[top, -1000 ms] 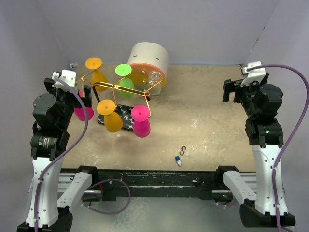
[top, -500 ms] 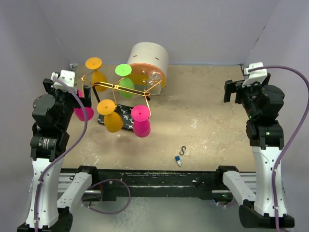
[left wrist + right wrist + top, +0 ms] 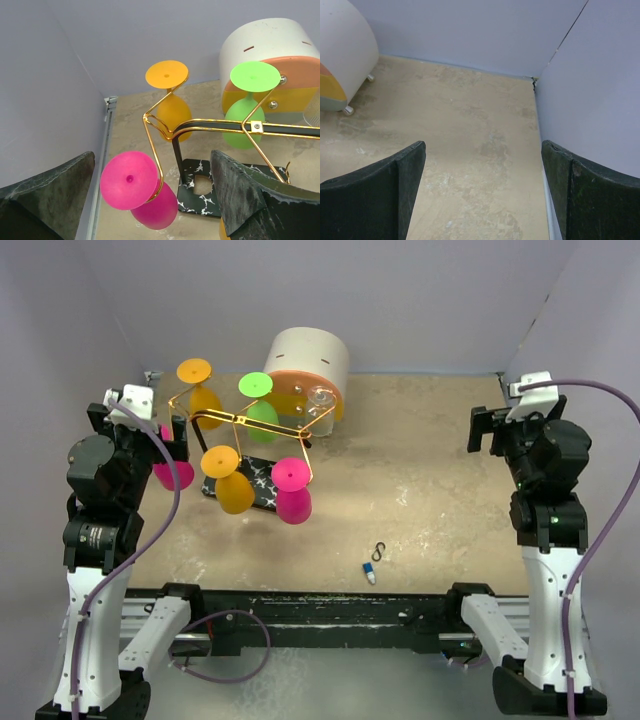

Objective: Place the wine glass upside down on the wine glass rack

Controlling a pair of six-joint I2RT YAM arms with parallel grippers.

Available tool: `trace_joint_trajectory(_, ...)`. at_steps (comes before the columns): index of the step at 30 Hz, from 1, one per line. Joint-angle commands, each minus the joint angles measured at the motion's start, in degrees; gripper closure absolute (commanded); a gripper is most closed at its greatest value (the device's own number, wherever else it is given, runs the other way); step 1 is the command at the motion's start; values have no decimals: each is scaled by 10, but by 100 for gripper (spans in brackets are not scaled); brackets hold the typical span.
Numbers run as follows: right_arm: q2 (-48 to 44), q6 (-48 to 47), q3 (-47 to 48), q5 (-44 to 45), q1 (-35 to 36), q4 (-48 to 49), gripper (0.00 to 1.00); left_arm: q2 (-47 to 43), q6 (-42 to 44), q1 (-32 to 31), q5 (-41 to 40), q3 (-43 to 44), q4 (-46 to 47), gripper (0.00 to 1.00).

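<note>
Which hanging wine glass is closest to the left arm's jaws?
The pink glass on the rack's leftmost hook, just ahead of those jaws; the other five hang farther away.

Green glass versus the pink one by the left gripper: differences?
The green glass hangs far, before the cream drawer box; the pink glass hangs nearest the left gripper. The green glass is lime, the pink glass magenta. Both hang upside down on the gold rack.

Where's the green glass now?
Top view, left half: green glass hangs upside down on the rack, far side, between the far orange glass and the cream box.
</note>
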Motion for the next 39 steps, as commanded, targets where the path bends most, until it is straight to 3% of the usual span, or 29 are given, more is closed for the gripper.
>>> trace_joint_trajectory(1, -12, 4, -2, 10, -3, 30, 0, -4, -16, 4, -11, -1, 21, 1)
trace_joint_trajectory(39, -12, 5, -6, -4, -12, 23, 0, 1, -15, 3, -7, -7, 26, 1)
